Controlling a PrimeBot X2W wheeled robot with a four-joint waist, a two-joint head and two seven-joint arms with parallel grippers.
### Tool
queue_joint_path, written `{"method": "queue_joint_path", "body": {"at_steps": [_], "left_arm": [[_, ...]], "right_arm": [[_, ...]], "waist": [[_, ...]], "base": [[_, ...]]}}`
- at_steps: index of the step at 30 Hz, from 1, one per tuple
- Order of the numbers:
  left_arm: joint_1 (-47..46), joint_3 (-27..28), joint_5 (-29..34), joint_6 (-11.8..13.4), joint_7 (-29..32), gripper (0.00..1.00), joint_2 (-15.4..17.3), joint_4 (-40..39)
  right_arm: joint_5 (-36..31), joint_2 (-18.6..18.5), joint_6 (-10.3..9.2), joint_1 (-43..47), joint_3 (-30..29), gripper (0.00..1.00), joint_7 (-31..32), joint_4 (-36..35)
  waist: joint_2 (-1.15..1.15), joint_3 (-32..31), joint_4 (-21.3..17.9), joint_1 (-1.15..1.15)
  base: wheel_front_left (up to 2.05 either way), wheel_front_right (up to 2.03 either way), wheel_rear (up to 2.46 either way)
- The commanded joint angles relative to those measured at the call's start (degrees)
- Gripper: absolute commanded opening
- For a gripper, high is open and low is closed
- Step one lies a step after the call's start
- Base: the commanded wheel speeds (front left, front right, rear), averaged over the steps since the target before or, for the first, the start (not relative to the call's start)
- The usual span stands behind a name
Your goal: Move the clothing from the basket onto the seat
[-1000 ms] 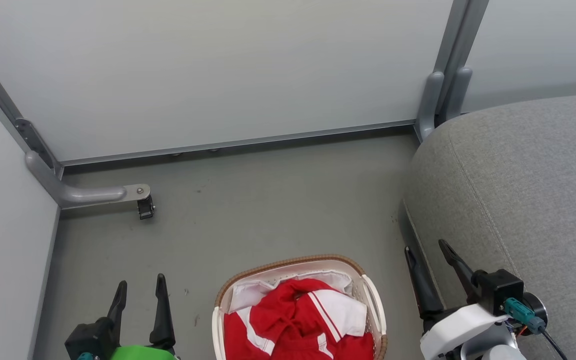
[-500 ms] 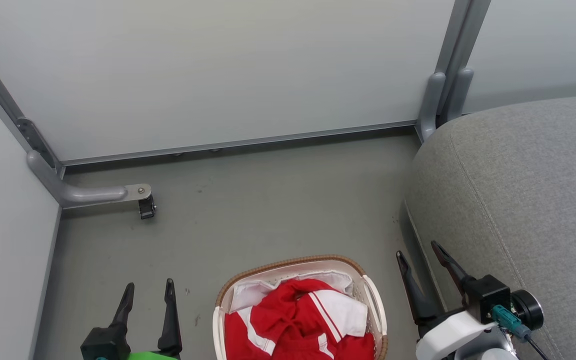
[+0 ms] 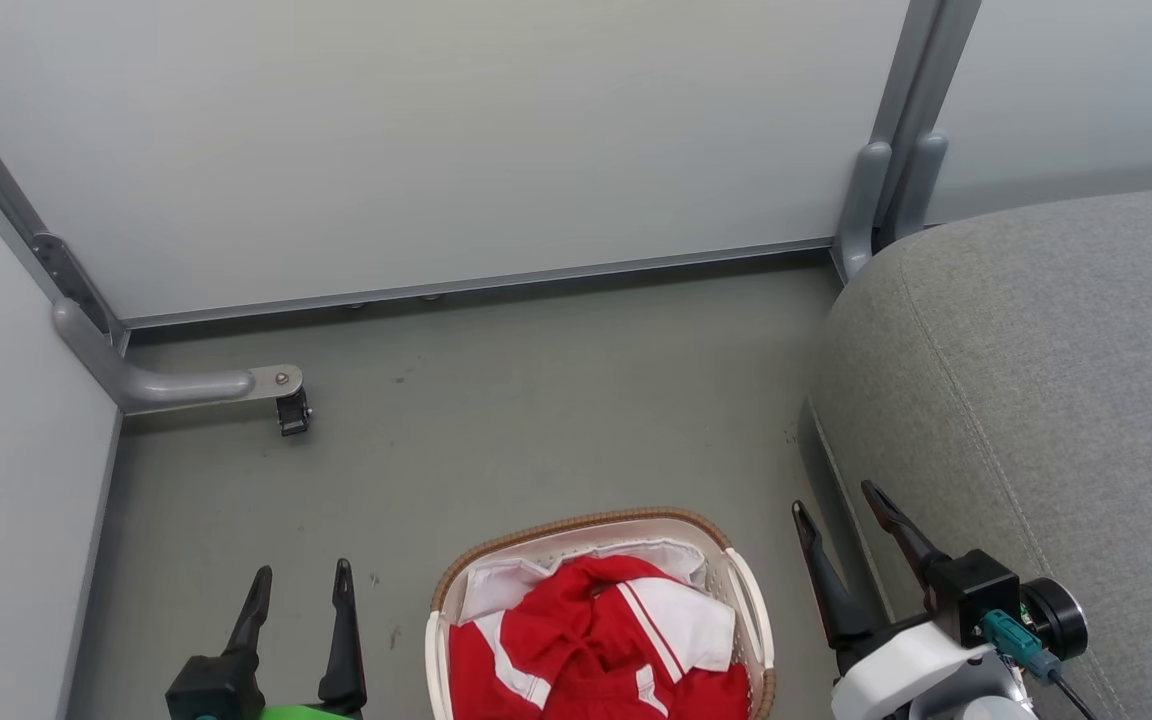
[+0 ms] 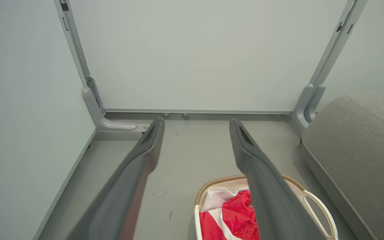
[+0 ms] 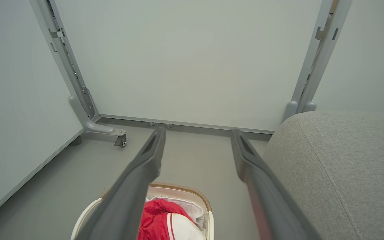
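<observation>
A: On the floor at the near edge of the head view: basket [image 3: 576, 525], brown rim, white liner showing at its far end. Red-and-white clothing [image 3: 596, 640] heaped inside it, all within the rim.
B: Seat?
A: Grey seat [image 3: 1036, 400] to the right, near the basket, apart from it.
B: Arms?
A: Left gripper [image 3: 302, 570] left of the basket, jaws wide, grey floor [image 3: 496, 420] showing between them. Right gripper [image 3: 834, 498] between basket and seat edge, jaws also wide, gripping nothing.
B: Left wrist view?
A: Left gripper [image 4: 197, 120] spread wide, floor and pale wall panel [image 4: 195, 60] in the gap. Basket [image 4: 218, 181] near right, partly behind one finger. Clothing [image 4: 238, 213] in it. Seat [image 4: 358, 150] far right.
B: Right wrist view?
A: Right gripper [image 5: 198, 131] wide open over the floor. Basket [image 5: 185, 187] at the near edge, partly behind the left finger, clothing [image 5: 158, 216] inside. Seat [image 5: 338, 166] just right of the fingers.
</observation>
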Motion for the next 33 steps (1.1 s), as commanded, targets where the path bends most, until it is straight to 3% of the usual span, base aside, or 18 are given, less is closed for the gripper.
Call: {"method": "queue_joint_path", "body": {"at_steps": [1, 13, 20, 27, 33], "left_arm": [[0.45, -0.03, -0.14, 0.28, -0.24, 1.0, 0.38, 0.08], [-0.9, -1.15, 0.11, -0.03, -0.24, 1.0, 0.37, 0.27], [-5.94, -3.68, 4.03, -1.72, -0.22, 1.0, 0.34, 2.34], [-15.2, -8.54, 7.63, -3.74, -0.15, 1.0, 0.33, 10.75], [-25.77, -13.2, 10.49, -4.56, -0.14, 1.0, 0.5, 22.81]], "right_arm": [[-0.02, -0.3, 0.0, 0.29, -0.07, 1.0, -0.28, -0.18], [-0.27, -0.3, 0.0, -0.3, -0.61, 1.0, -0.28, -0.67], [-0.84, -0.3, -0.01, -3.25, -3.44, 1.0, -0.27, -2.38], [-1.27, -0.29, -0.01, -7.88, -8.13, 1.0, -0.24, -4.98], [-0.74, -0.27, -0.02, -13.16, -11.94, 1.0, -0.21, -7.86]], "waist": [[0.0, 0.03, 0.02, 0.0], [0.0, 1.35, 0.07, 0.0], [0.0, 6.85, -0.49, 0.0], [0.0, 15.27, -1.64, 0.0], [0.0, 24.93, -3.3, 0.0]], "base": [[0.0, 0.0, 0.0], [0.0, 0.0, 0.0], [0.0, 0.0, 0.0], [0.0, 0.0, 0.0], [0.0, 0.0, 0.0]]}}
